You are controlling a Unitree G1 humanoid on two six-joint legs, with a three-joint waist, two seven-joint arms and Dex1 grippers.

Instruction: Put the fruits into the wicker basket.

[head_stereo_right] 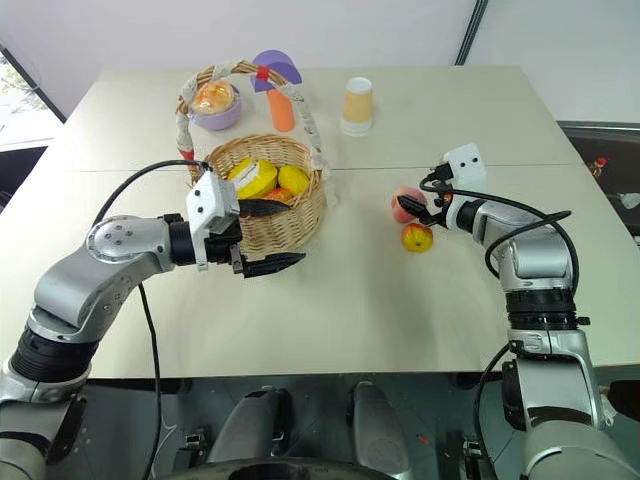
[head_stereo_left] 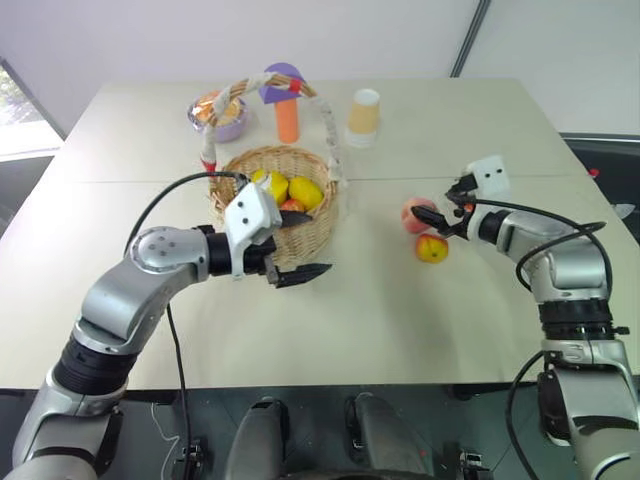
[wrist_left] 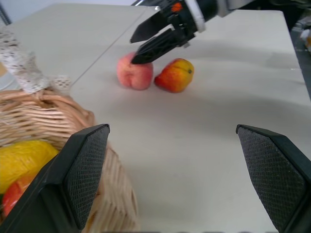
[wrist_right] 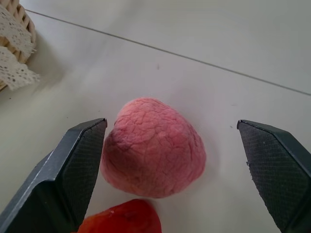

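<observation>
Right claw (head_stereo_left: 437, 218) is spread wide and holds nothing — it sits at the pink peach (head_stereo_left: 416, 214), with one finger just beside the peach's flank in the right wrist view and the other well clear on the far side. Not gripped yet.

Left claw (head_stereo_left: 297, 245) is also wide open and empty, hanging just beside the front wall of the wicker basket (head_stereo_left: 300, 238), on the side toward the robot.

Progress: partly done, by my read. The basket sits mid-surface (head_stereo_left: 350, 320), a bit left of centre, and already has fruit in it. Two fruits are still out on the surface to the right of the basket — the peach and the red-yellow apple (head_stereo_left: 431, 247), almost touching each other, well apart from the basket. Those two are what is left; the peach looks like the next pick.

Counts:
- In the basket: two yellow lemon-like fruits (head_stereo_left: 305, 191) clearly visible, plus one orange-red fruit (head_stereo_left: 292, 205) peeking between them. More could be hidden below the rim; I cannot tell.
- Outside it: one peach, one apple.
- Baskets: one.
- Non-task items at the far side of the surface: one bun in a lilac bowl (head_stereo_left: 218, 115), one purple-capped mushroom shape (head_stereo_left: 285, 100), one paper cup (head_stereo_left: 364, 113).
</observation>
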